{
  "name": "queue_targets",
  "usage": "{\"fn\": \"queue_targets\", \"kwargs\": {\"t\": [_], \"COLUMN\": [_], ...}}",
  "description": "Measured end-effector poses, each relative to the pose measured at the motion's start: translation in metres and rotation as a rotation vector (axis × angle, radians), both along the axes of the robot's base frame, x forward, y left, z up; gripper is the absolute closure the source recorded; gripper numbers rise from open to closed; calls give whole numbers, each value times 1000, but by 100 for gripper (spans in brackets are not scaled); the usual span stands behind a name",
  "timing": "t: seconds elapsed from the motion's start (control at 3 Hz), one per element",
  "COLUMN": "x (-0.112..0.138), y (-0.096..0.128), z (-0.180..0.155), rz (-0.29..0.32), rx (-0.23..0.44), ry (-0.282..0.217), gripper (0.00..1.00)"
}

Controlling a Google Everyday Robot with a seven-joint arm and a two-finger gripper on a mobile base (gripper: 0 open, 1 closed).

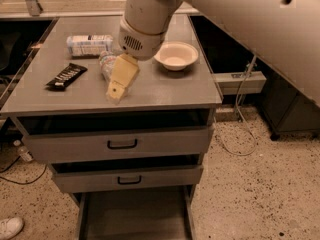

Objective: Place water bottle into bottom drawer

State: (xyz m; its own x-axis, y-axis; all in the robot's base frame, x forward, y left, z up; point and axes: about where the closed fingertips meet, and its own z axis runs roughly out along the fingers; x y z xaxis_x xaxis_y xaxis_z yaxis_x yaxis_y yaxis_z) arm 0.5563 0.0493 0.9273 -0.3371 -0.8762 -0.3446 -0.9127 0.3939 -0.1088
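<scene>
The water bottle [105, 63] lies on the grey cabinet top [165, 89], left of centre; only its far end shows. My gripper [119, 83] hangs from the big white arm and sits right over the bottle's near part, covering it. I cannot tell whether it touches the bottle. The bottom drawer [135, 214] is pulled out at the foot of the cabinet, its dark inside bare as far as it shows.
A bottle with a white-blue label [90, 45] lies at the back left. A black snack bar [66, 76] lies left of the gripper, and a white bowl [176, 55] stands to its right. The two upper drawers [120, 143] are slightly open. A shoe [10, 227] is on the floor at left.
</scene>
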Motion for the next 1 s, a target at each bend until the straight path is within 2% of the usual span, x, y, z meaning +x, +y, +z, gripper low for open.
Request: {"fn": "queue_targets", "kwargs": {"t": [0.33, 1.0], "x": [31, 31], "y": [10, 13], "z": [-3, -3], "rz": [-43, -41], "rx": [-1, 20], "ry": [-15, -16], "gripper": [0, 0]}}
